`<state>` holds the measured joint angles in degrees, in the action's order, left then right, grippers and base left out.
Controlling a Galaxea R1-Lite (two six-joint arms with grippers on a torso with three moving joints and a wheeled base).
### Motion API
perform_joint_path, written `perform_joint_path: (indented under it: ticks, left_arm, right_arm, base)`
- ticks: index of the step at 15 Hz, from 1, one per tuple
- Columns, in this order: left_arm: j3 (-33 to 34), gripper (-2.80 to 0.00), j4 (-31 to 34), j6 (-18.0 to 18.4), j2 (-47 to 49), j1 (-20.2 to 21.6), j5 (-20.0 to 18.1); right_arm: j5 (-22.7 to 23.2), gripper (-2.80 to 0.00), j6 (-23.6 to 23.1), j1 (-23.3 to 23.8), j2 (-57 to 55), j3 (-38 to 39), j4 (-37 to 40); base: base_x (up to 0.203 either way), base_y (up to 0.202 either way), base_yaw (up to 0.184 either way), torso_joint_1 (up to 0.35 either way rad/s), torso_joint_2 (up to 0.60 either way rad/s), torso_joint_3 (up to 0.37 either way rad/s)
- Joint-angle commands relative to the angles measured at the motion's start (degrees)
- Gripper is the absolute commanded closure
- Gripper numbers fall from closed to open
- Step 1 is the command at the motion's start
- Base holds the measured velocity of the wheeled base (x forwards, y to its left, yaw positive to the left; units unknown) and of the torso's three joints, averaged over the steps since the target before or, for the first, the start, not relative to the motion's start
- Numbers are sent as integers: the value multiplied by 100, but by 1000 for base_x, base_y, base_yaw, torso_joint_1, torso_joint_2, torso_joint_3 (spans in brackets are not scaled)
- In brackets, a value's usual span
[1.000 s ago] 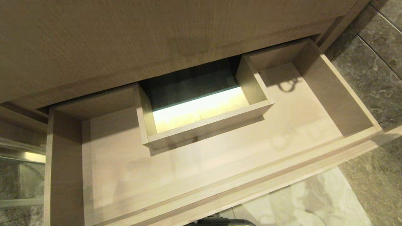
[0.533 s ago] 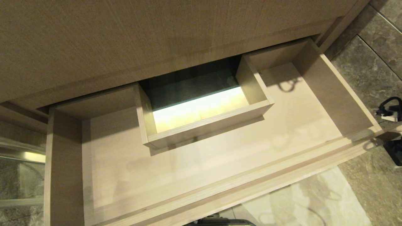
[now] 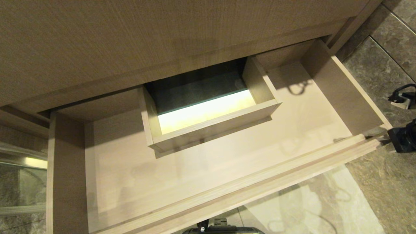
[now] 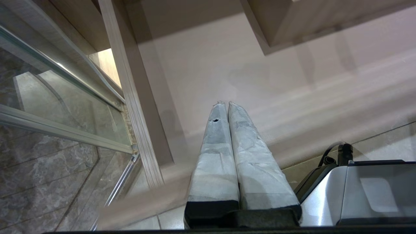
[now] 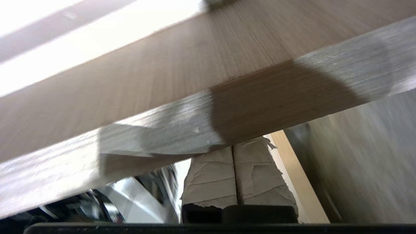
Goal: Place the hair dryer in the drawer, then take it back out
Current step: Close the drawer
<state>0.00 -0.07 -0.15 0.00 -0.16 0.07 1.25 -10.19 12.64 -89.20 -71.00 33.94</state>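
drawer [image 3: 227,201]: light wood with fine grain, matt; the bottom panel is smooth with a faint sheen
cabinet front [image 3: 130,42]: tan wood-grain surface, matt
floor [image 3: 383,81]: grey stone-like tiles, veined, slightly glossy
left gripper [image 4: 225,103]: fingers are wrapped in pale, creased tape, matt
right gripper [image 5: 233,146]: the same wrinkled tape is seen, torn at the edges
glass panel [image 4: 48,97]: clear glass, held in a shiny metal frame

The drawer [image 3: 227,182] has slid a little way in: its front edge and right corner sit further back than a second ago, so more floor [image 3: 325,201] shows in front of it. The right gripper [image 3: 403,139], already partly in sight a second ago, now shows against the drawer's right front corner.
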Motion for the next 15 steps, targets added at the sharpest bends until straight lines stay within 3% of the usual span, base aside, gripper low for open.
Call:
perform_joint_path:
  ticks: [1, 4, 7, 11, 15]
  left_arm:
    - [9, 0, -1, -2, 0, -2, 1]
    - [5, 0, -1, -2, 0, -2, 1]
    - [1, 0, -1, -2, 0, -2, 1]
    - [8, 0, -1, -2, 0, -2, 1]
    - [1, 0, -1, 4, 0, -2, 1]
  right_arm:
    - [268, 0, 6, -6, 116, 27, -493]
    - [877, 0, 24, -34, 202, 142, -2012]
    - [1012, 0, 30, -101, 132, 59, -3137]
    - [1000, 0, -62, -104, 34, -124, -3701]
    - [987, 0, -87, -95, 207, 33, -3400]
  base:
    - [0, 0, 0, 0, 0, 0]
    - [0, 0, 0, 0, 0, 0]
    - [0, 0, 0, 0, 0, 0]
    - [0, 0, 0, 0, 0, 0]
    - [0, 0, 0, 0, 0, 0]
